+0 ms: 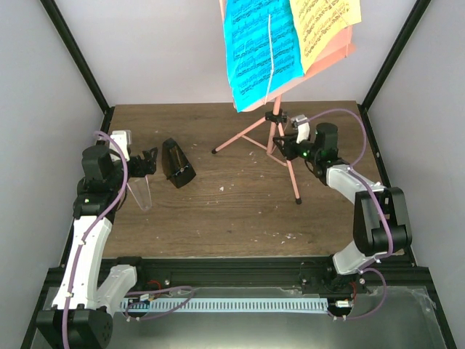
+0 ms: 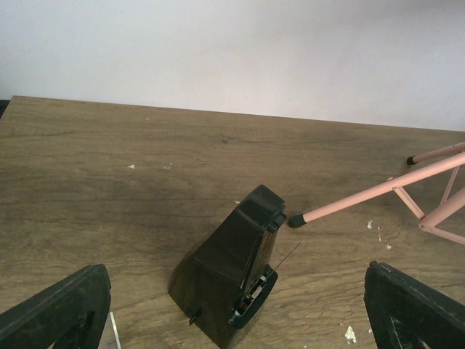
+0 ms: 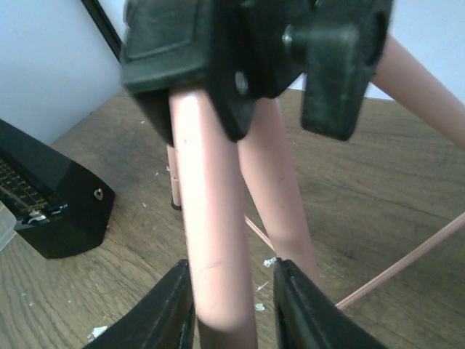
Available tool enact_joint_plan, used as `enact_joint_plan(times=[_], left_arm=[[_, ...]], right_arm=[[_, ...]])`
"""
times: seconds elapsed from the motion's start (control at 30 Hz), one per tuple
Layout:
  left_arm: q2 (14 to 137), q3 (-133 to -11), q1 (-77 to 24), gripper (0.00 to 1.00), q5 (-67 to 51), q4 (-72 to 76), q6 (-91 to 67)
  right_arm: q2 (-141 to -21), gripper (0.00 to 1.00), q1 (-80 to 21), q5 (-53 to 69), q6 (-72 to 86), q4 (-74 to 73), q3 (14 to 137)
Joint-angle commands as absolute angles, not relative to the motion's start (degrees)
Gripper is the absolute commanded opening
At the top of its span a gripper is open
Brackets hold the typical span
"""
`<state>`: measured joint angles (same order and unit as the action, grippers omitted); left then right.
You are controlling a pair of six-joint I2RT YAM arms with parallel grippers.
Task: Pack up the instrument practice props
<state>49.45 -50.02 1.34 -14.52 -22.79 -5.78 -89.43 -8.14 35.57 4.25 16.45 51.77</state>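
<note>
From above, the salmon-pink music stand (image 1: 247,137) stands on the brown worktop (image 1: 232,211), a blue page (image 1: 263,51) and a yellow page (image 1: 325,25) lying side by side on its desk. The right fingers (image 1: 288,142) reach in at the hub where the tripod legs meet. The black metronome (image 1: 176,163) stands upright just beyond the tips of the left fingers (image 1: 149,158), well apart from the stand. In the left wrist view, the two fingers (image 2: 62,309) are spread wide. The metronome sits between and slightly ahead of them, touching neither, and a rubber-tipped leg of the stand ends just past it, toward the right-hand finger. In the right wrist view, the fingers (image 3: 163,313) flank one pink tube below the black hub and its knob. One pad lies against the tube and the other sits just beside it, so it cannot be told whether they clamp it. The metronome lies off to the left of these fingers.
</note>
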Motion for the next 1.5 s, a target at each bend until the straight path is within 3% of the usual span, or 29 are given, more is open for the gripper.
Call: enact_joint_plan(times=[0.0,0.13,0.3,0.63,0.97,1.47], left_arm=[[49.5,-49.5,1.3,0.96,-14.8,-21.9,-5.9],[49.8,-49.4,1.3,0.96,-14.8,-21.9,-6.0],[49.6,-49.5,1.3,0.96,-14.9,-22.0,-6.0],[49.5,-49.5,1.2,0.96,-15.2,-21.8,-6.4],[49.4,-49.5,1.2,0.96,-15.1,-22.0,-6.7],[49.2,-49.5,1.2,0.96,-14.0,-22.3,-6.5]], right_arm=[[-89.2,0.24,-8.8,34.9,2.8,17.2,52.9],[-88.7,0.08,-8.8,34.0,3.2,17.7,51.7],[-86.0,0.01,-9.0,29.8,4.4,17.8,49.4],[-78.4,0.01,-9.1,7.8,13.4,11.6,46.0],[-74.7,0.01,-13.9,-3.8,24.6,7.4,44.1],[-84.5,0.01,-31.5,-19.1,38.6,3.0,51.6]])
